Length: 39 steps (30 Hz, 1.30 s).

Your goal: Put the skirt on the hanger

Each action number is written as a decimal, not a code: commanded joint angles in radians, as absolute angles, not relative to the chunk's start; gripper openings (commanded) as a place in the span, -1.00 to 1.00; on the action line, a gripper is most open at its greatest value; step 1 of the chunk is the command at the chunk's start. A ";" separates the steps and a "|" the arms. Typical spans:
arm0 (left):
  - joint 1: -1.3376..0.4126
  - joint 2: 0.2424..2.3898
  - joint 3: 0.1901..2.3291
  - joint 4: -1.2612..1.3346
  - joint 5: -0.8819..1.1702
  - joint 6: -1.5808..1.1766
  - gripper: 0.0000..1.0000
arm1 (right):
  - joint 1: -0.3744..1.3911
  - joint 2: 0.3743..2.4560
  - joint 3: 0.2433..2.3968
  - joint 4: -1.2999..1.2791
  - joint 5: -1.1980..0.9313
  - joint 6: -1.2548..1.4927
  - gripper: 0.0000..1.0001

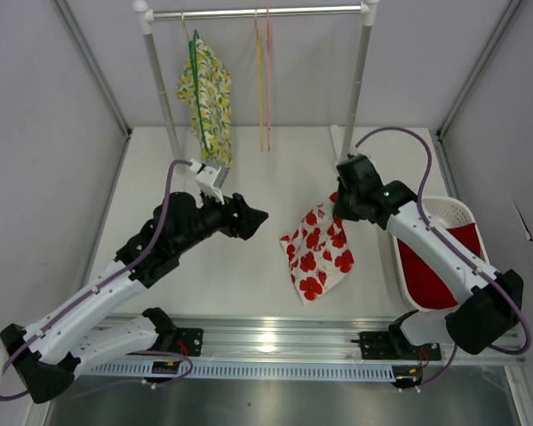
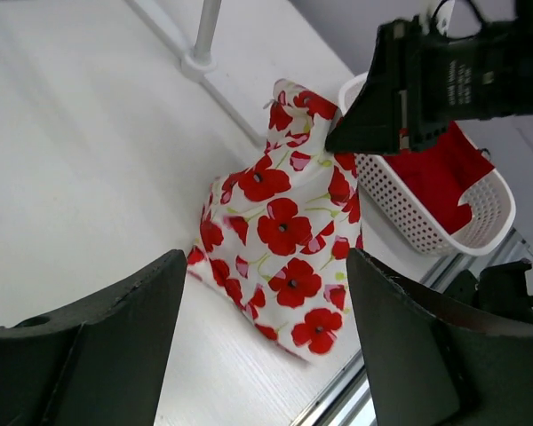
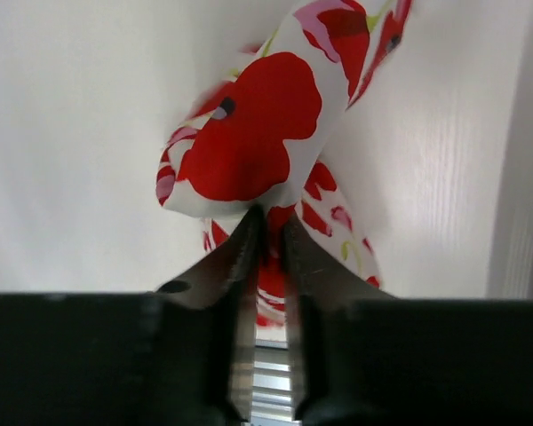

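The skirt (image 1: 318, 253), white with red poppies, hangs from my right gripper (image 1: 339, 206), which is shut on its top edge; its lower part rests on the table. The right wrist view shows the jaws pinched on the skirt (image 3: 249, 133). In the left wrist view the skirt (image 2: 284, 240) lies ahead between my open fingers. My left gripper (image 1: 258, 216) is open and empty, left of the skirt. Empty thin hangers (image 1: 264, 80), yellow and pink, hang from the rail (image 1: 258, 12).
A yellow-patterned garment (image 1: 209, 93) hangs on a green hanger at the rail's left. A white basket (image 1: 440, 257) with red cloth inside stands at the right, also in the left wrist view (image 2: 435, 191). Rack posts (image 1: 360, 80) stand behind.
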<state>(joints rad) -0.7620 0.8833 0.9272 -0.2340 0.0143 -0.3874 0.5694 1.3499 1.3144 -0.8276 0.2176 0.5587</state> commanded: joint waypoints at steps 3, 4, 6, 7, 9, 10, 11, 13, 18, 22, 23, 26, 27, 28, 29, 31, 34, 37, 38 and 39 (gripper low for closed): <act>-0.769 0.917 0.807 -0.154 0.043 -0.465 0.56 | 0.472 1.341 1.072 -0.686 0.201 0.600 -0.03; -0.770 0.925 0.795 -0.126 0.051 -0.472 0.55 | 0.479 1.339 1.059 -0.684 0.209 0.600 0.05; -0.770 0.939 0.738 -0.098 0.061 -0.488 0.54 | 0.527 1.324 1.043 -0.687 0.256 0.607 0.25; -0.770 0.952 0.724 -0.074 0.063 -0.494 0.55 | 0.549 1.319 1.042 -0.689 0.265 0.620 0.28; -0.772 0.968 0.675 -0.049 0.064 -0.509 0.54 | 0.607 1.324 1.045 -0.704 0.313 0.640 0.28; -0.773 0.976 0.663 -0.035 0.063 -0.515 0.54 | 0.671 1.333 1.043 -0.701 0.330 0.650 0.27; -0.775 0.988 0.625 -0.008 0.057 -0.523 0.54 | 0.698 1.359 1.046 -0.700 0.347 0.673 0.27; -0.775 1.002 0.601 0.026 0.031 -0.545 0.52 | 0.742 1.391 1.055 -0.710 0.402 0.692 0.29; -0.775 1.008 0.532 0.052 -0.032 -0.569 0.43 | 0.765 1.501 1.112 -0.595 0.334 0.681 0.26; -0.775 1.047 0.506 0.087 -0.051 -0.568 0.43 | 0.807 1.660 1.273 -0.635 0.330 0.658 0.19; -0.775 1.072 0.508 0.098 -0.043 -0.560 0.43 | 0.818 1.675 1.288 -0.643 0.334 0.658 0.19; -0.775 1.181 0.518 0.150 -0.038 -0.551 0.40 | 0.853 1.666 1.255 -0.638 0.345 0.684 0.18; -0.773 1.240 0.525 0.164 -0.028 -0.546 0.29 | 0.859 1.652 1.231 -0.635 0.345 0.707 0.17; -0.773 1.265 0.538 0.172 -0.019 -0.540 0.25 | 0.865 1.614 1.179 -0.631 0.345 0.719 0.05; -0.773 1.291 0.552 0.179 -0.008 -0.541 0.22 | 0.880 1.594 1.152 -0.626 0.342 0.732 -0.03; -0.773 1.348 0.572 0.190 -0.008 -0.545 0.15 | 0.905 1.537 1.090 -0.623 0.341 0.770 -0.04; -0.773 1.402 0.595 0.213 0.024 -0.543 0.17 | 0.977 1.490 1.046 -0.659 0.370 0.818 -0.03; -0.773 1.454 0.617 0.233 0.049 -0.541 0.22 | 1.060 1.462 0.994 -0.670 0.377 0.879 -0.02; -0.773 1.465 0.620 0.242 0.051 -0.543 0.22 | 1.098 1.459 0.980 -0.672 0.379 0.896 -0.01; -0.773 1.483 0.624 0.248 0.060 -0.548 0.22 | 1.117 1.457 0.968 -0.673 0.380 0.928 -0.01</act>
